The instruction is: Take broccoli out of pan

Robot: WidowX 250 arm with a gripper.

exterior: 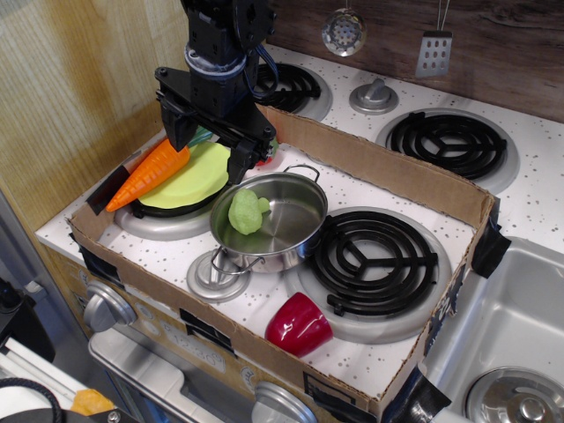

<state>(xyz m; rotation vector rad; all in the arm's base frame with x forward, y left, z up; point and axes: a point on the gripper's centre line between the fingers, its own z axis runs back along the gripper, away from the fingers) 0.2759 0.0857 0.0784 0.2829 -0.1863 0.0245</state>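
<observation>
- While the gripper (210, 145) hangs above and behind the pan (295, 231), its two black fingers stand wide apart with nothing between them.
- The left finger (175, 130) is over the carrot's end of the plate, the right finger (243, 160) just behind the pan's far-left rim; neither touches the pan.
- The broccoli (248, 212) sits inside the pan, on the left part of its floor, leaning against the left wall.
- The pan stands upright, one wire loop handle (304, 171) at its far side and the other (231, 263) at its near side, over a small silver stove knob.
- Left of the pan and behind it lies a lime-green plate (196, 181), partly under the gripper.
- An orange carrot (150, 174) lies on the plate's left edge, farther from the pan than the plate's middle, its tip pointing away to the lower left.
- Right of the pan, touching or nearly touching its wall, is a black coil burner (374, 260).
- In front of the pan and a little right, a red cup (299, 323) lies tipped on its side, apart from the pan.
- A low cardboard wall (392, 172) fences in the pan and everything near it.
</observation>
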